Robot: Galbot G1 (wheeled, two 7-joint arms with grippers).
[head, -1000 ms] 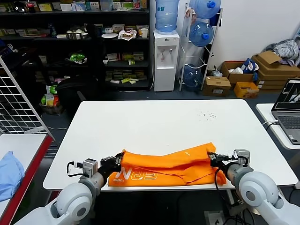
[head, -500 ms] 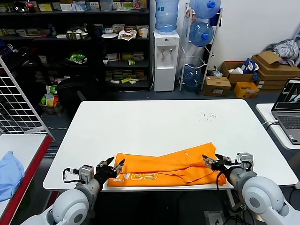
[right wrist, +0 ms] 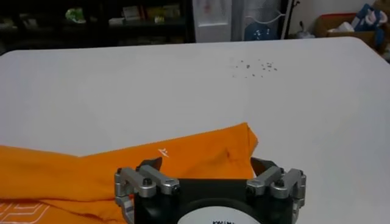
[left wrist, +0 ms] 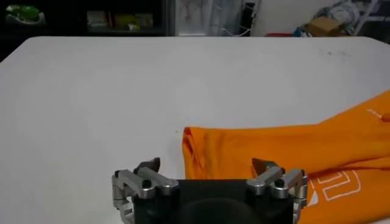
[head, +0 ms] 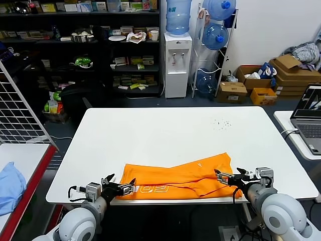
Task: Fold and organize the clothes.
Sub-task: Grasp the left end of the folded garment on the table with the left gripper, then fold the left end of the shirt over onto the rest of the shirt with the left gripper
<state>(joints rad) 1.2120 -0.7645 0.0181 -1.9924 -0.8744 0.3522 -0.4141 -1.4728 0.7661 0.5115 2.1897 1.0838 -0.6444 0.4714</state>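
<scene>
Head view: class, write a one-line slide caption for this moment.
Folded orange T-shirt lies along the white table's near edge, released, with the open left gripper and right gripper at its ends.

T-shirt [head: 178, 176] lies along the table's [head: 165, 130] near edge.

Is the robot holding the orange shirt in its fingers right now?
No, both the left gripper and the right gripper stand open at the ends of the orange shirt, which lies flat on the table.
</scene>
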